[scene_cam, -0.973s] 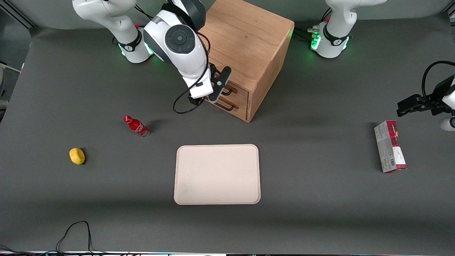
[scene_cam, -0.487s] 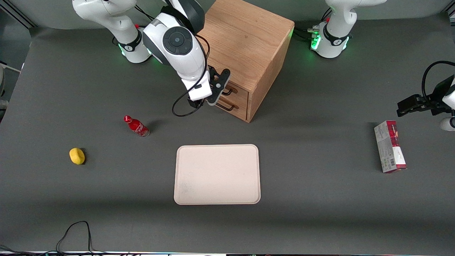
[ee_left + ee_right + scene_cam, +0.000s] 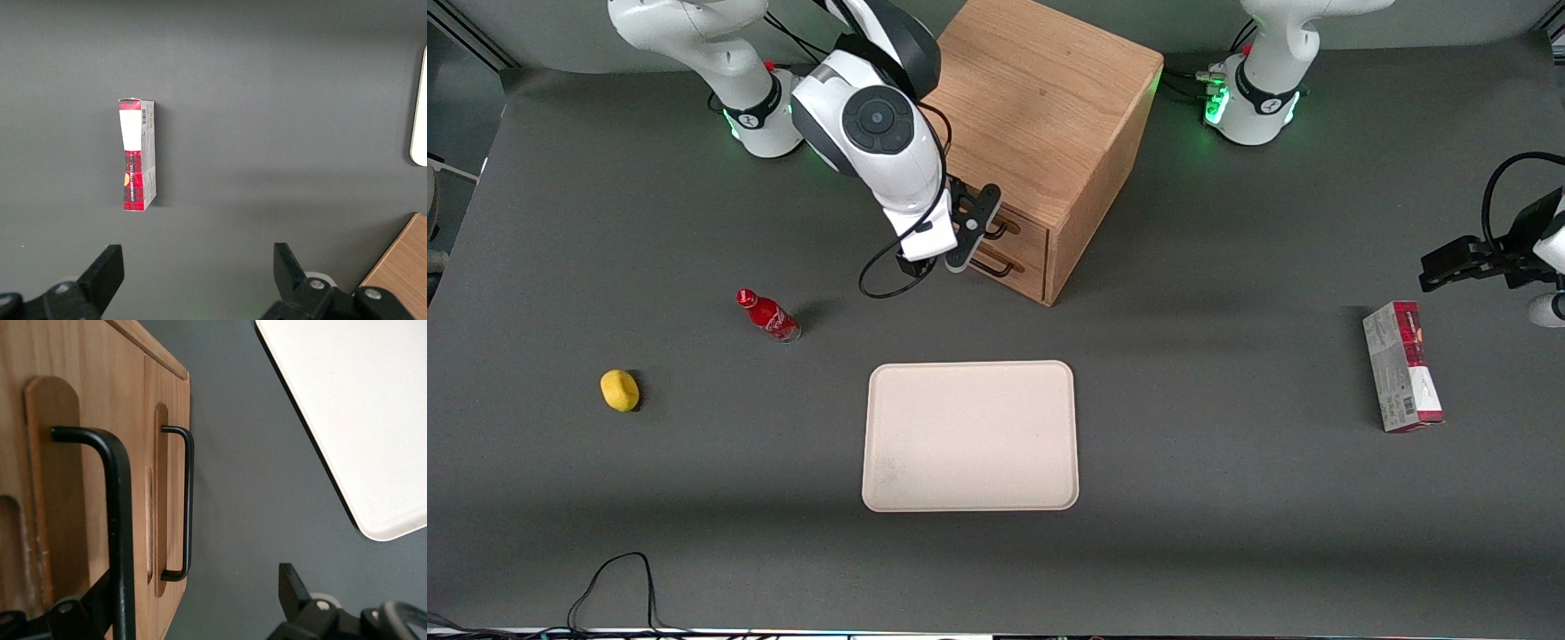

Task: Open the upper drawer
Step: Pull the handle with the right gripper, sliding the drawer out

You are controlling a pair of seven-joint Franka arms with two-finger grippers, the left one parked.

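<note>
From the front, the cabinet point(image 3: 1040, 142) sits near the bench's point(image 3: 1227, 533) robot-side edge, mid-length, and the end effector point(image 3: 971, 233) is up against the upper drawer point(image 3: 1021, 233). A tray point(image 3: 970, 436) lies nearer the camera with bare bench between. At the wrist, the spread fingers point(image 3: 293, 593) straddle the upper drawer's handle point(image 3: 110, 520), gripping nothing.

Oak-grain wood upper drawer point(image 3: 60, 493), matt black handle point(image 3: 117, 520), gripper point(image 3: 193, 607) at handle

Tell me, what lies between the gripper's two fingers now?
In the right wrist view, the upper drawer's black bar handle stands between the open gripper's fingers; neither finger is seen touching it.
</note>
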